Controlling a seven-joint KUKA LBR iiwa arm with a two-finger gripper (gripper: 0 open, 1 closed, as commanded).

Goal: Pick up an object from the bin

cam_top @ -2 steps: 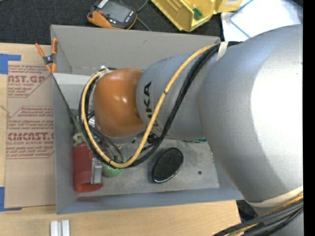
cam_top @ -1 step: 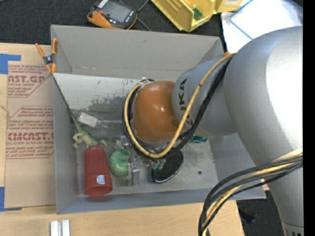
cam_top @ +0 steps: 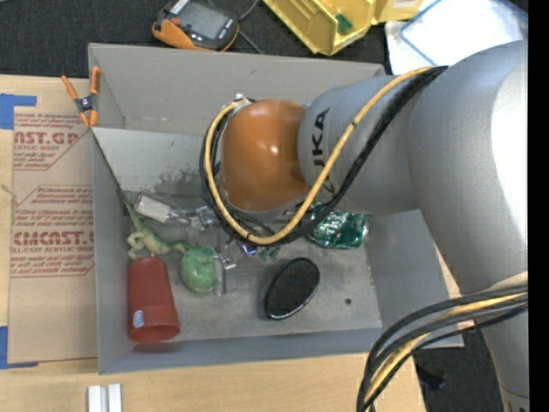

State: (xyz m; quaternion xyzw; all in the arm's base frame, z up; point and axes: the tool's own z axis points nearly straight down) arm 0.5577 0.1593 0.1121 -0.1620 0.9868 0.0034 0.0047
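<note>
Pincer, low in the grey metal bin: spread or pressed together cannot be told, and nothing is seen lifted, so the pick is judged not yet made. Small round green ball just beside it on the view's left; glossy black oval near on the other side; red plastic cylinder farther out.

arm | black letters "KA" readable on grey casing beside orange wrist cover
</note>
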